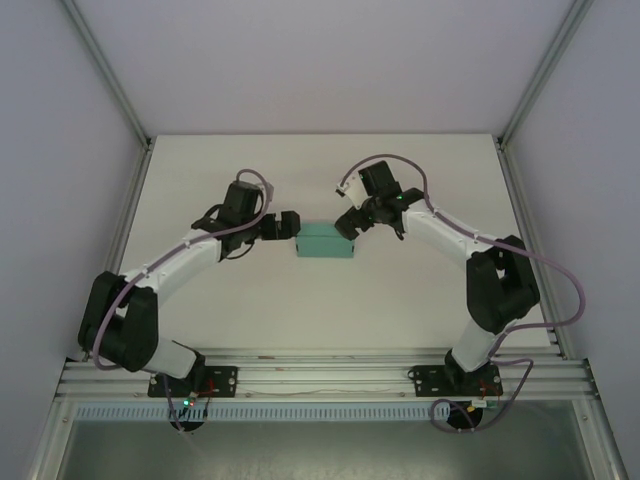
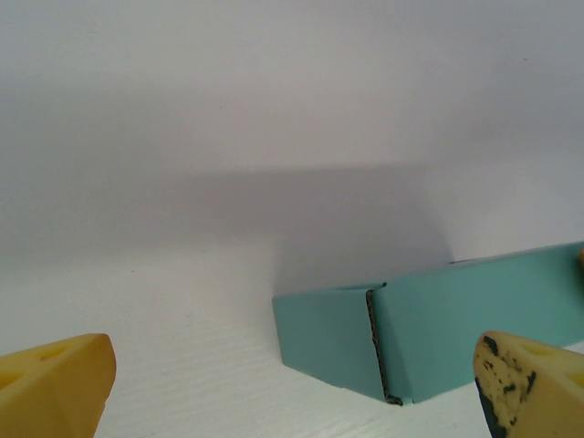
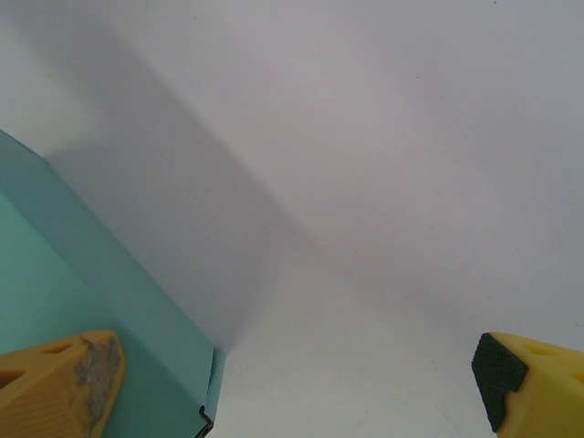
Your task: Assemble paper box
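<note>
Paper box (image 1: 326,241) on the counter (image 1: 330,170) — left fingers (image 1: 287,226) at its 9 o'clock, right fingers (image 1: 346,222) at 1 o'clock, both spread wide, empty.

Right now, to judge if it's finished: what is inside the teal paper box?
The inside is hidden: the teal paper box looks closed on the white table, its top and walls covering whatever it holds. Only outer faces show.

One paper box (image 1: 326,241) lies at the middle of one table (image 1: 420,290). Two grippers: one left gripper (image 1: 295,226), one right gripper (image 1: 346,224), each with two yellow fingers (image 2: 55,383), four altogether.
</note>
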Robot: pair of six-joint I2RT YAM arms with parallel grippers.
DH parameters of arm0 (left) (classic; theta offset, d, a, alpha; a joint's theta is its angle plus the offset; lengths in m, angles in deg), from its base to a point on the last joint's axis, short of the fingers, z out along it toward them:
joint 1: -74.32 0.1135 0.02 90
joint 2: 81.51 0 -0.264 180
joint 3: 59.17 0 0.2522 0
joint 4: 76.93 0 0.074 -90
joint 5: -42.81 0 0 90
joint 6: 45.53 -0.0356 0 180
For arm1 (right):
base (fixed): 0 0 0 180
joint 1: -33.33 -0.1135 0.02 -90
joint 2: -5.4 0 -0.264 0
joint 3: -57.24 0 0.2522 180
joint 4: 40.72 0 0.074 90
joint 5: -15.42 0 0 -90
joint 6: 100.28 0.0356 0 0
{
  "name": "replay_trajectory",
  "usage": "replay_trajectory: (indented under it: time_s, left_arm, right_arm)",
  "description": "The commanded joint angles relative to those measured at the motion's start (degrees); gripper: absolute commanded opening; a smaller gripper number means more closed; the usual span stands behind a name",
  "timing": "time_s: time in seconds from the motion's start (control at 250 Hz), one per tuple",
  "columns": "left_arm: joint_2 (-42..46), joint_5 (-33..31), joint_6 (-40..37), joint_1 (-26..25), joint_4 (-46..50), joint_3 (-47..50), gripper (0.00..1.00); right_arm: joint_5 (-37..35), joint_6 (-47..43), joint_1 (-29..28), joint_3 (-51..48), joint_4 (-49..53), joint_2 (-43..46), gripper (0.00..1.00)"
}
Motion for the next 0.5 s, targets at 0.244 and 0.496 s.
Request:
replay_trajectory:
  time_s: [0.244, 0.496]
  left_arm:
    - [-7.6, 2.4, -0.2, 0.7, 0.4, 1.9, 0.80]
    - [-11.9, 1.4, 3.0, 0.6, 0.6, 7.1, 0.63]
  right_arm:
    - [-2.2, -0.8, -0.2, -4.2, 7.6, -4.0, 1.00]
    - [-2.4, 0.5, -0.2, -5.0, 7.5, -4.6, 1.00]
